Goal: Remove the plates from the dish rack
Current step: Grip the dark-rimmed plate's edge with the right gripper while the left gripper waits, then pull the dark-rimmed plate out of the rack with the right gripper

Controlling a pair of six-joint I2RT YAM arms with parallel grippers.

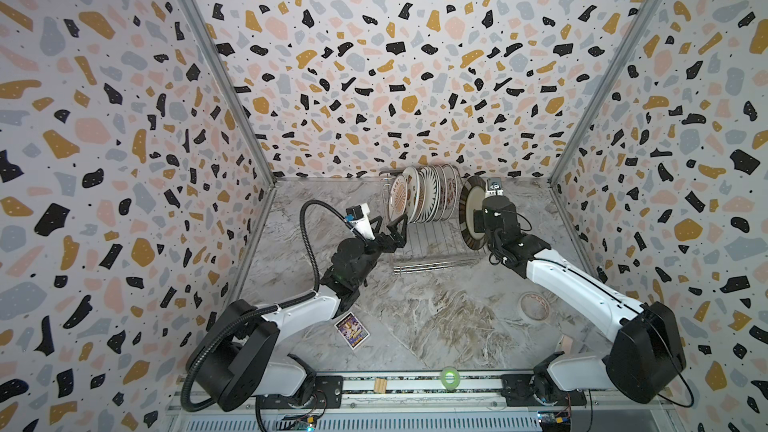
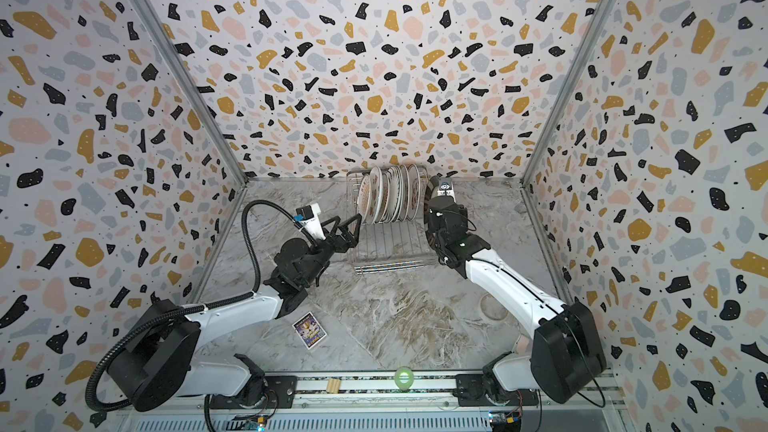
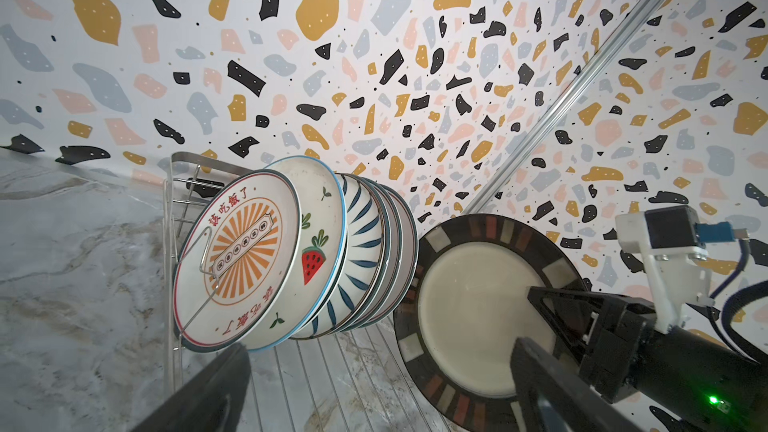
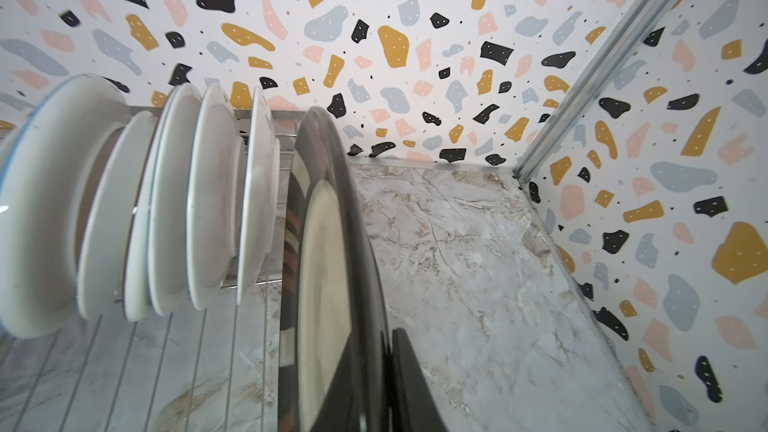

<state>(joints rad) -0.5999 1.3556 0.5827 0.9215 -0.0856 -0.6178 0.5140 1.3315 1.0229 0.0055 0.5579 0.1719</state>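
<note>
Plates (image 3: pixel 365 251): frontmost plate (image 3: pixel 245 284) reads 該吃飯了; right tool (image 4: pixel 390 355) clamps dark-rimmed plate (image 3: pixel 478 317); left tool (image 1: pixel 390 226) wide apart, empty.

Patterned plates (image 1: pixel 424 197) stand upright in the dish rack (image 1: pixel 440 245), a dark-rimmed beige plate (image 1: pixel 471 209) beside them.

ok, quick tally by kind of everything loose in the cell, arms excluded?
Racked plates: 6 (tightly packed, best count)
Dark-rimmed plate in the right gripper: 1
Dish rack: 1
Tape rolls: 2, beige and green
Card: 1
Wooden block: 1
Total: 12
</note>
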